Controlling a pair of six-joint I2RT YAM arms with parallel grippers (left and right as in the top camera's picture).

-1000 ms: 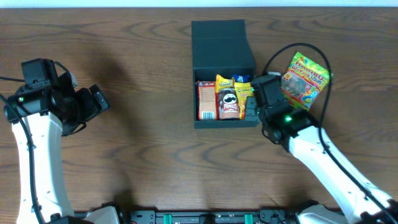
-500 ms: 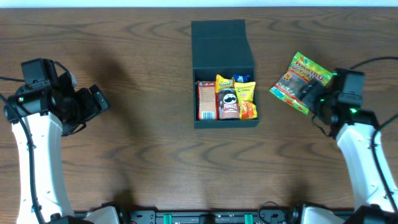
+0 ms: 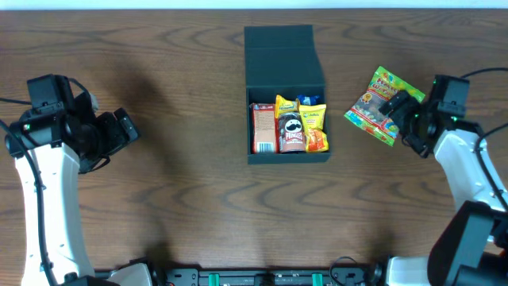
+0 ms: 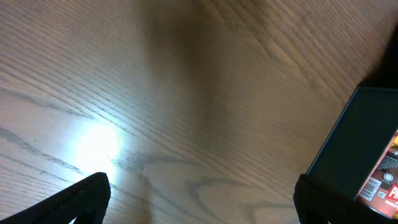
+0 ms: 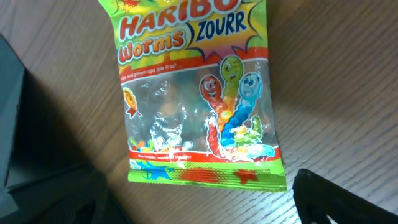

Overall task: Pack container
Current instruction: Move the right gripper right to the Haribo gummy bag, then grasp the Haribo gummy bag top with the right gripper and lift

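R jaws, shut by the container [image 3: 287,157] a sec ago, now stand wide open & empty at the Haribo bag [image 3: 382,105]. The bag lies flat on the desk [image 3: 190,183] just ahead of & under them. Container sits close by, just left of the bag, lid back. Prob. means last snack is in & the bag is the next pick. L jaws unchanged: wide open, empty, container far ahead. Count: 1 container, holding approx. 5 snacks (1 Pringles can [image 3: 291,133], 1 red box [image 3: 262,127], 3 packets [image 3: 315,127]); 1 bag outside.

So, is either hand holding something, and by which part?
Nothing is held. Both hands are open: the left hand is empty, and the right hand hangs over the Haribo bag without gripping it.
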